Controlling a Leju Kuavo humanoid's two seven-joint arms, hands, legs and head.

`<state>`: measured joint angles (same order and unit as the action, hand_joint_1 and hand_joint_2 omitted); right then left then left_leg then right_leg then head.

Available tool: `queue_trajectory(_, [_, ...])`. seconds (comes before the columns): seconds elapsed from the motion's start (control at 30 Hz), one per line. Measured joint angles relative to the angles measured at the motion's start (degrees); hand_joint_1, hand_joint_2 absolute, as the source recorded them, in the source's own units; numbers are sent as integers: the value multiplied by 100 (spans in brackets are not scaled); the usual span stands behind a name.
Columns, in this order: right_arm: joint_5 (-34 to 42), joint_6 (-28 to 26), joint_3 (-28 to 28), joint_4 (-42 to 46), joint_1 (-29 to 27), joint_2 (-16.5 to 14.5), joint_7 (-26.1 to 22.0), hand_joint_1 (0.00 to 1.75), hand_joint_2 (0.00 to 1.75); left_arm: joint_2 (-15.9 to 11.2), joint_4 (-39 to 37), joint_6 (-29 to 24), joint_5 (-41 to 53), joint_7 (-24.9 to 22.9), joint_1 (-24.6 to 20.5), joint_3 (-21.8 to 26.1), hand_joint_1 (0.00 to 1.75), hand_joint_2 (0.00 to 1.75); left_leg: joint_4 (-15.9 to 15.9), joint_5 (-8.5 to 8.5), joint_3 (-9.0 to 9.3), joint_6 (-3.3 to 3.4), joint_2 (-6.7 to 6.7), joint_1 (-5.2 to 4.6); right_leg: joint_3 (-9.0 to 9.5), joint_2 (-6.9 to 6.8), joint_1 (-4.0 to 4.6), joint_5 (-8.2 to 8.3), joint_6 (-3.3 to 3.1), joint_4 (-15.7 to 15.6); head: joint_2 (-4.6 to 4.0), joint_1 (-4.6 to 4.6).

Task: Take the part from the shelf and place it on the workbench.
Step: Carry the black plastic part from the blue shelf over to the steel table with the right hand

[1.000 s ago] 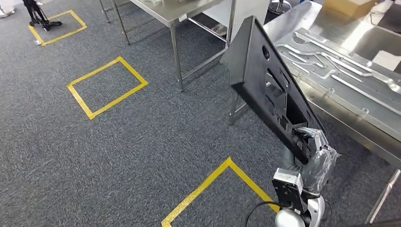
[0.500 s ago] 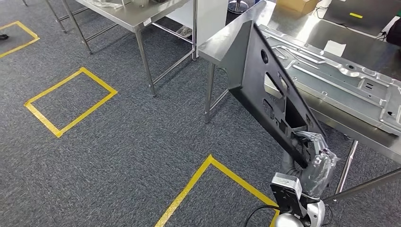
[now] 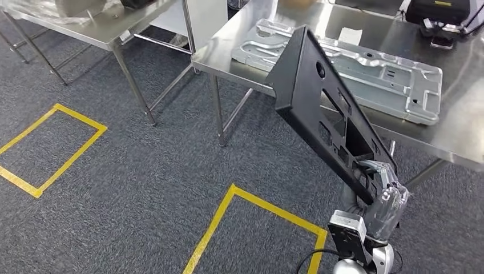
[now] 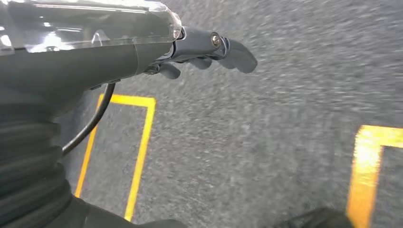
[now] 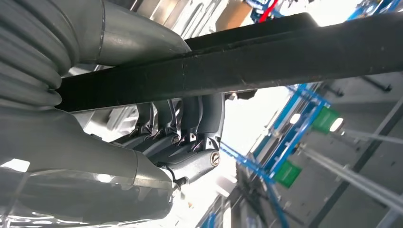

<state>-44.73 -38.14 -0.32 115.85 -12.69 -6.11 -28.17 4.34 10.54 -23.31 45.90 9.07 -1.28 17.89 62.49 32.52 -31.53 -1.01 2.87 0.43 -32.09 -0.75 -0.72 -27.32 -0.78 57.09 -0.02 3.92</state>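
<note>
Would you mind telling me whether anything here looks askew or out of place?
Only the large black panel: the right robot hand holds it by its lower end, steeply tilted above the carpet, beside the steel workbench.

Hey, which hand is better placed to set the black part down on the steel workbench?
Right. The right hand already grips the black part by its lower end, with the part's top over the workbench edge. The left hand hangs over the carpet, holding nothing.
</note>
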Motion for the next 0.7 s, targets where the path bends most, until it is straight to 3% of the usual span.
queue_trajectory(0.07, [13, 1, 12, 5, -5, -15, -15, 175, 175, 2, 0, 33, -25, 25, 18, 14, 0, 175, 802, 368, -369, -20, -207, 12, -11, 137, 7, 5, -26, 5, 0, -8])
queue_trajectory(0.1, [32, 1, 15, 5, -14, -20, -20, 175, 175, 3, 0, 57, -52, 59, 27, 29, 0, 175, 1086, 438, -512, -21, -232, 13, -11, 218, 13, 6, -30, 11, 0, -8])
queue_trajectory(0.13, [64, 2, 16, 5, -24, -23, -21, 175, 175, 3, 0, 90, -90, 110, 34, 53, 0, 175, 1171, 392, -570, -12, -242, 13, -9, 303, 18, 6, -30, 18, 0, -8])
queue_trajectory(0.17, [111, 1, 17, 5, -35, -25, -21, 175, 175, 3, 0, 148, -158, 182, 37, 90, 0, 175, 1009, 229, -518, 5, -257, 13, -4, 390, 21, 5, -29, 25, -1, -8])
queue_trajectory(0.2, [170, 2, 19, 5, -45, -25, -24, 175, 175, 3, 0, 239, -259, 278, 38, 141, 0, 175, 656, -8, -379, 31, -312, 13, 1, 476, 23, 3, -27, 32, -1, -8])
queue_trajectory(0.27, [316, 2, 27, 4, -59, -25, -50, 175, 175, -2, 0, 517, -574, 563, 41, 296, 0, 175, -114, -360, -71, 102, -592, 16, -10, 629, 19, 1, -1, 49, 1, -5])
queue_trajectory(0.33, [481, 2, 43, 6, -88, -25, -115, 175, 175, -5, 0, 787, -881, 865, 26, 498, 0, 175, -426, -432, 51, 155, -764, 4, -55, 760, -6, 16, 70, 55, 1, -4])
queue_trajectory(0.4, [633, 2, 72, 18, -133, -24, -187, 175, 175, 4, 1, 952, -1034, 1045, -10, 676, 0, 175, -478, -459, 74, 205, -655, 4, -92, 871, -29, 41, 158, 45, -1, -6])
queue_trajectory(0.43, [696, 1, 90, 28, -153, -24, -215, 175, 175, 10, 2, 998, -1064, 1093, -20, 744, 0, 175, -524, -486, 93, 237, -585, 14, -112, 807, -23, 22, 192, 70, -1, -1])
queue_trajectory(0.5, [779, 0, 138, 49, -163, -22, -245, 175, 175, 22, 3, 1036, -1077, 1145, -13, 842, 0, 175, -612, -533, 126, 309, -417, 34, -278, 475, -2, -205, 244, 404, 0, 28])
queue_trajectory(0.53, [812, 1, 167, 54, -166, -20, -246, 175, 175, 21, 3, 1042, -1077, 1155, -7, 884, 0, 175, -623, -536, 129, 328, -333, 17, -448, 280, -2, -393, 267, 742, 1, 44])
queue_trajectory(0.6, [884, 2, 230, 56, -174, 3, -211, 175, 175, 21, 2, 1051, -1065, 1158, -2, 946, 0, 175, -613, -525, 116, 342, -160, 2, -803, 130, -23, -686, 315, 1449, 0, 57])
queue_trajectory(0.63, [925, 2, 260, 56, -183, 21, -180, 175, 175, 24, 2, 1051, -1052, 1155, -3, 967, 0, 175, -603, -514, 113, 339, -79, -2, -876, 109, -34, -691, 335, 1598, 0, 58])
queue_trajectory(0.67, [968, 2, 287, 56, -190, 43, -152, 175, 175, 28, 2, 1050, -1035, 1150, -6, 980, 0, 175, -594, -502, 115, 330, -2, -2, -831, 88, -43, -589, 348, 1520, -1, 58])
queue_trajectory(0.7, [1010, 2, 313, 56, -197, 65, -126, 175, 175, 38, 2, 1048, -1021, 1146, -9, 990, 0, 175, -583, -486, 122, 317, 70, -2, -665, 46, -50, -407, 352, 1223, -1, 59])
